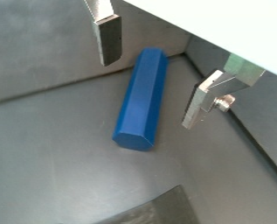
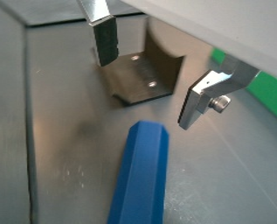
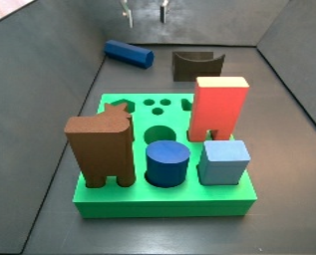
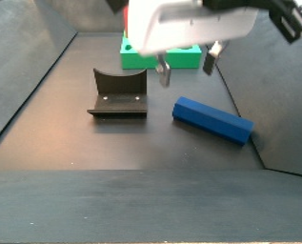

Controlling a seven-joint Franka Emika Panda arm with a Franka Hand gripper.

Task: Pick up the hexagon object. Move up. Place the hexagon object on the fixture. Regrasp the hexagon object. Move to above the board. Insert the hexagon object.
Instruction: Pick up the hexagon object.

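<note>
The hexagon object (image 1: 143,96) is a long dark blue bar lying flat on the grey floor, seen in both wrist views (image 2: 141,175) and both side views (image 3: 127,53) (image 4: 213,119). My gripper (image 1: 155,74) hangs open above the floor with nothing between its silver fingers (image 1: 107,39). In a side view the gripper (image 4: 187,65) is above and a little behind the bar, apart from it. The fixture (image 2: 141,74) (image 4: 119,92), a small dark notched block (image 3: 193,65), stands beside the bar. The green board (image 3: 160,204) lies further off (image 4: 130,57).
On the board stand a red block (image 3: 220,108), a brown block (image 3: 101,149), a short blue cylinder (image 3: 167,162) and a light blue cube (image 3: 224,161). Sloping grey walls enclose the floor on both sides (image 3: 54,90).
</note>
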